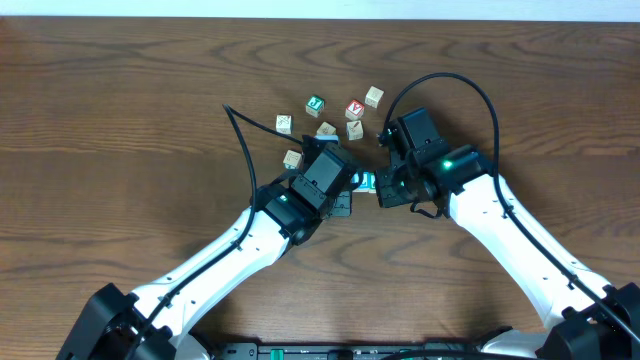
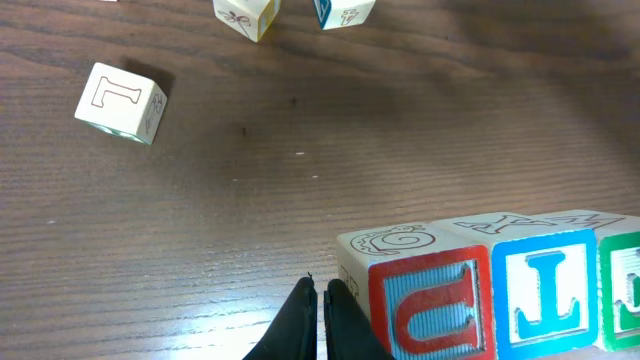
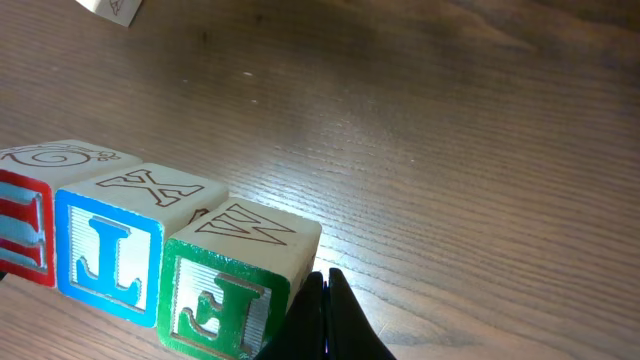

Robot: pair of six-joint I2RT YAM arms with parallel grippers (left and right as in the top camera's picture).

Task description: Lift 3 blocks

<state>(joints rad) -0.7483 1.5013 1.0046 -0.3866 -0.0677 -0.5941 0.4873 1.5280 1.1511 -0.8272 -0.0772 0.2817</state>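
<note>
Now lined along 9-to-3 o'clock: red block, blue block, green block, with left gripper at 9, right gripper at 3, both closed empty.

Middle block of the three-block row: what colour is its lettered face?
The middle block is blue-faced; left wrist view shows it best.
</note>
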